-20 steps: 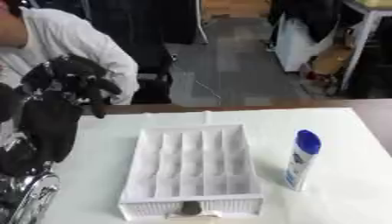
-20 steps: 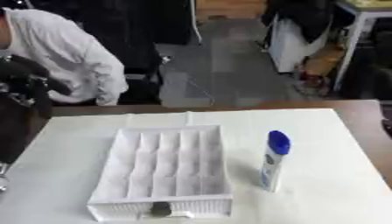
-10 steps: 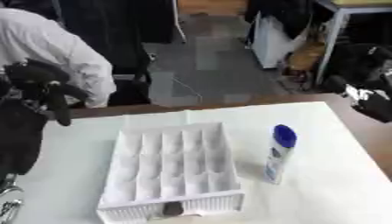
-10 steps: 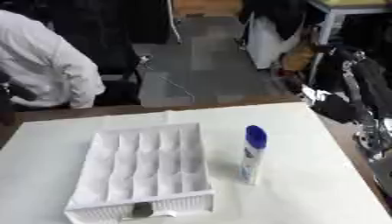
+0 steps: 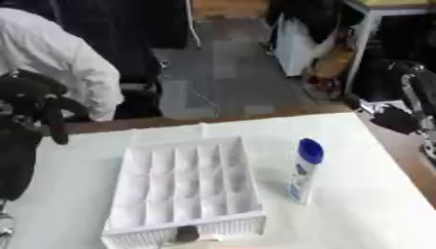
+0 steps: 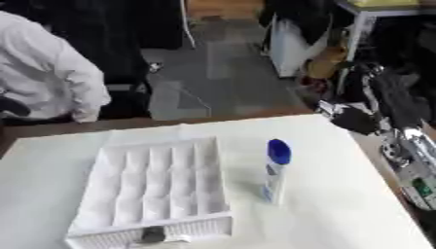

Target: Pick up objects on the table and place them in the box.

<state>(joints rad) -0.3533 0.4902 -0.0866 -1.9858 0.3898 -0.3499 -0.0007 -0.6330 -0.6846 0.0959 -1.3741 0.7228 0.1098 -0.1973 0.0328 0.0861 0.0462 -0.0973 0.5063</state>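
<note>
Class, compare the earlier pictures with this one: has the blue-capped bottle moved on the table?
No. The blue-capped bottle stands upright just right of the white box, as before. The whole picture has shifted, so the camera moved, not the bottle.

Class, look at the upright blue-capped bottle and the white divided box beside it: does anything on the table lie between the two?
Nothing visible does. The bottle stands upright just right of the box, with only bare white table between them.
</note>
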